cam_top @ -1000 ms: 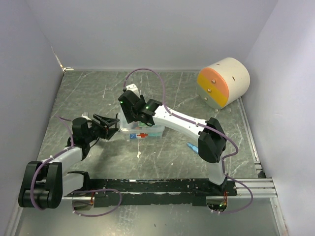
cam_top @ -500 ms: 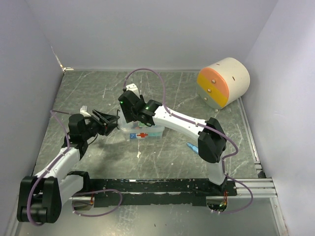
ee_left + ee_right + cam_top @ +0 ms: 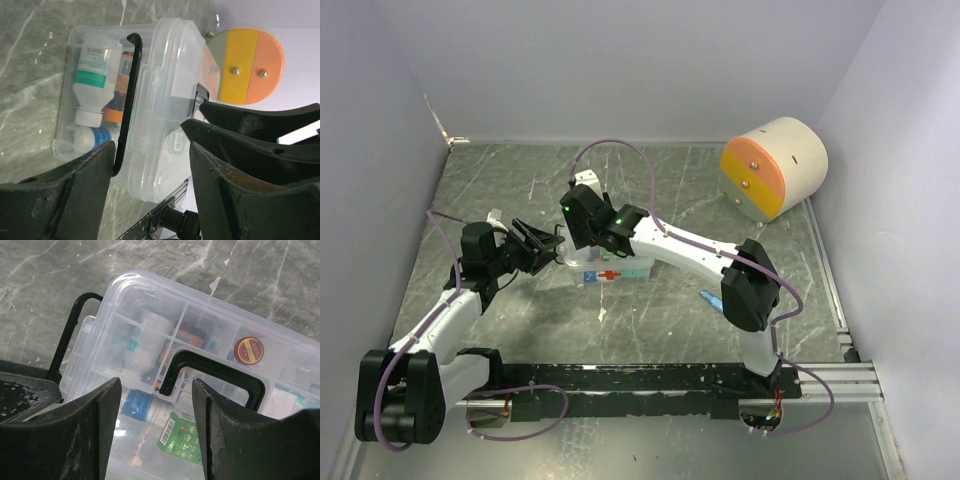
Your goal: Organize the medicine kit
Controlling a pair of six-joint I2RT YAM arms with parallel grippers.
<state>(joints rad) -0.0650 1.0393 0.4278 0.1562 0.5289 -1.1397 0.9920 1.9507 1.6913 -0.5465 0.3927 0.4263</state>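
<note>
Medicine kit point(image 3: 612, 270): on the grey marble-look table point(image 3: 670, 320), mid-field, lid on, red and blue markings facing the arm bases.
Left gripper point(image 3: 548, 250): at the kit's left end, fingers spread; in its wrist view the box end sits between them (contact cannot be told).
Right gripper point(image 3: 582, 240): above the kit's left part, fingers released and held apart; from its wrist camera the lid's black handle point(image 3: 210, 372) lies between them, untouched.
Kit end: a thin black bar point(image 3: 131, 100) runs across it.
Contents seen through the plastic: white bottle with green label point(image 3: 95, 75), red-and-gold round tin point(image 3: 248, 351), green packet with barcode point(image 3: 177, 435), all in divided compartments.
Cream cylinder with orange face point(image 3: 775, 168): far right corner, well apart from the kit.
Small blue item point(image 3: 708, 298): on the table beside the right arm.
</note>
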